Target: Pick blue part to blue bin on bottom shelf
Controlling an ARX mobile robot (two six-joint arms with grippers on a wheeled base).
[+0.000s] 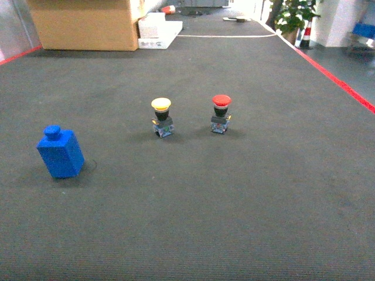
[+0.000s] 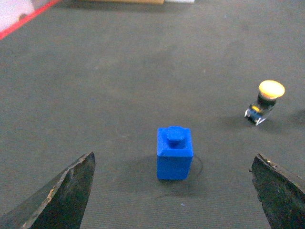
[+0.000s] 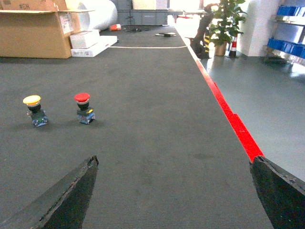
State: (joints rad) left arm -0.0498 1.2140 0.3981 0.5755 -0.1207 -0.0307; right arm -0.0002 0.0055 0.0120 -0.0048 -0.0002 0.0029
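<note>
The blue part (image 1: 60, 152), a small block with a round knob on top, stands upright on the dark carpet at the left. In the left wrist view the blue part (image 2: 175, 152) lies ahead of my left gripper (image 2: 174, 155), centred between its wide-open fingers and untouched. My right gripper (image 3: 174, 158) is open over bare carpet and holds nothing. Far off at the right edge, blue bins (image 3: 287, 46) sit on a shiny steel rack, the lower row on a rail (image 3: 281, 56) close to the floor, which looks like the bottom shelf. Neither gripper shows in the head view.
A yellow push button (image 1: 162, 117) and a red push button (image 1: 221, 113) stand mid-carpet, right of the blue part. A red stripe (image 3: 228, 114) marks the carpet's right edge. A cardboard box (image 1: 82, 23), white boxes (image 1: 158, 29) and a potted plant (image 3: 224, 24) stand at the back.
</note>
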